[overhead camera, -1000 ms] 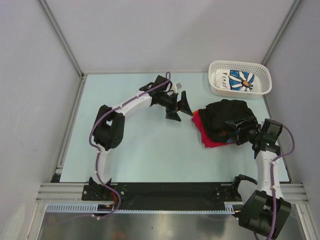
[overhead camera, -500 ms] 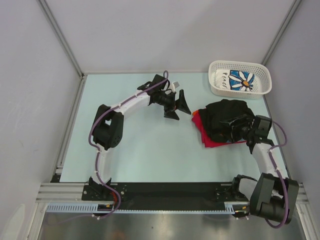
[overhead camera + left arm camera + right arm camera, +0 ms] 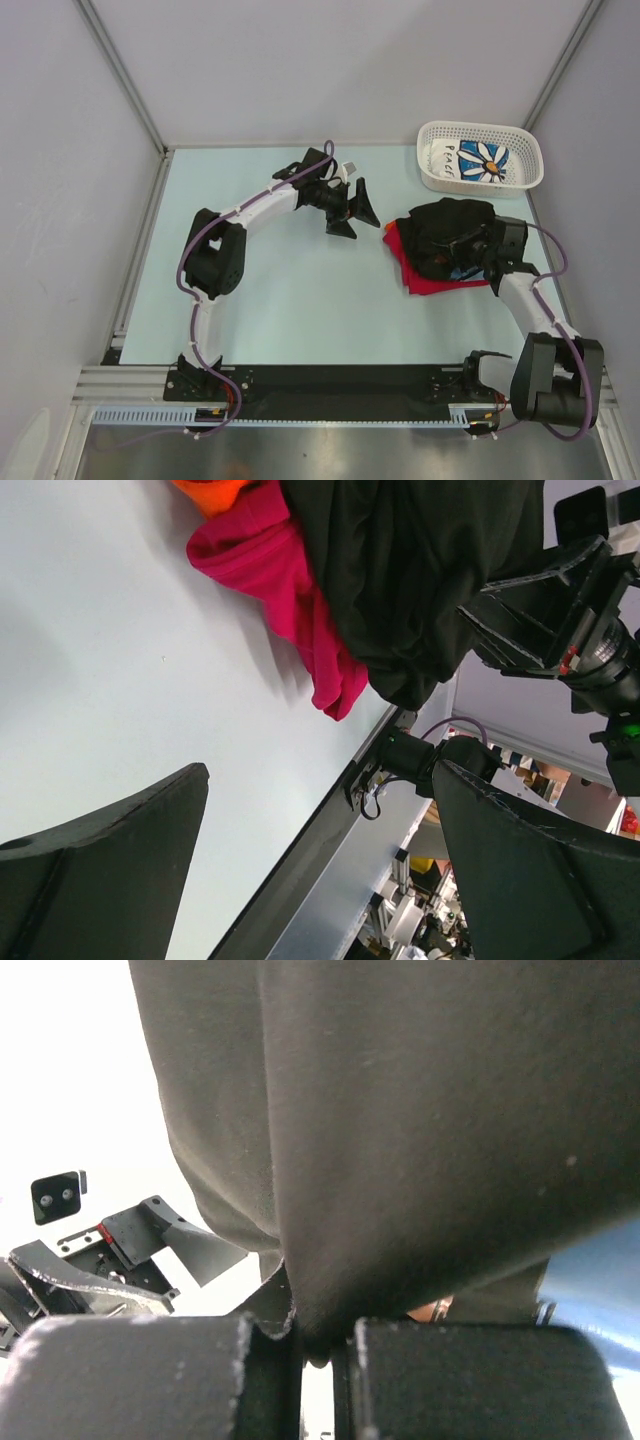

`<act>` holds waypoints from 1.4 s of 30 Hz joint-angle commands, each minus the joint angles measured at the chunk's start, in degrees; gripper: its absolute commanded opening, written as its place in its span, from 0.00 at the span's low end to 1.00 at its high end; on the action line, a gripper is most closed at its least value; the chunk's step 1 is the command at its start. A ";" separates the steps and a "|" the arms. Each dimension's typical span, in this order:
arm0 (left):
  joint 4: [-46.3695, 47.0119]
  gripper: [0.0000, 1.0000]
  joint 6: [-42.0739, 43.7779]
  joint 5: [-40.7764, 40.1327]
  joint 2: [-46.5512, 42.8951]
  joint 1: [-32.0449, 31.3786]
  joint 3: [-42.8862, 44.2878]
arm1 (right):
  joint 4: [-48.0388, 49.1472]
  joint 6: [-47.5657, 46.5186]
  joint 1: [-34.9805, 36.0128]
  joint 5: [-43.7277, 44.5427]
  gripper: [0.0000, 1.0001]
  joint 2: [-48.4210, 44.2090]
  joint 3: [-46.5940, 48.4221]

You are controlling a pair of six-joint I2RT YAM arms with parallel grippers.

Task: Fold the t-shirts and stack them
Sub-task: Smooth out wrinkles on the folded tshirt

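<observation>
Gripped a fold of the black t-shirt (image 3: 445,228) in the right tool (image 3: 318,1345), closed at its right side. Found it crumpled atop the red t-shirt (image 3: 425,281), right of centre on the tabletop (image 3: 300,295). Saw the left tool (image 3: 356,210) spread open, empty, near both shirts' left. Noted the daisy t-shirt (image 3: 486,158) beyond, in the basket (image 3: 432,180).

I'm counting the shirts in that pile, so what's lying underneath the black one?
A red t-shirt lies under the black t-shirt, poking out along its edges. The left wrist view also shows an orange scrap. Anything deeper is covered.
</observation>
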 commanded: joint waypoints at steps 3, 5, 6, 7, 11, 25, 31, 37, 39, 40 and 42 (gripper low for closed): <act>0.25 1.00 1.22 1.83 -1.66 0.53 1.02 | -4.77 -1.42 2.08 1.02 0.00 -4.73 4.32; 0.25 1.00 1.13 1.83 -1.65 0.53 0.93 | -7.49 -2.12 2.43 0.50 0.00 -5.69 5.29; 0.33 1.00 1.22 1.75 -1.57 0.53 0.93 | -8.37 -2.21 2.87 0.41 0.00 -6.13 5.46; 0.25 1.00 1.22 1.83 -1.57 0.53 0.93 | -9.60 -2.30 2.96 0.23 0.00 -6.57 5.73; 0.33 1.00 1.13 1.75 -1.65 0.44 0.76 | -12.59 -3.35 3.49 -0.73 0.00 -8.25 5.99; 0.33 1.00 1.48 1.66 -2.36 0.26 0.58 | -20.77 -8.80 5.86 1.63 0.89 -3.94 4.58; 0.33 1.00 1.57 1.66 -2.45 0.09 0.31 | -20.07 -8.36 6.21 4.97 0.95 -7.19 6.96; 0.33 1.00 1.40 1.74 -2.27 0.00 0.32 | -20.86 -8.10 6.65 5.94 0.94 -8.25 8.37; 0.25 1.00 1.48 1.74 -2.27 -0.09 0.23 | -21.56 -8.01 6.65 6.56 0.93 -8.77 8.81; 0.33 1.00 1.48 1.74 -2.27 -0.09 0.23 | -21.48 -8.01 6.74 6.82 0.93 -8.86 8.72; 0.42 1.00 1.48 1.74 -2.18 -0.09 0.31 | -21.39 -8.10 6.74 7.53 0.89 -9.13 8.37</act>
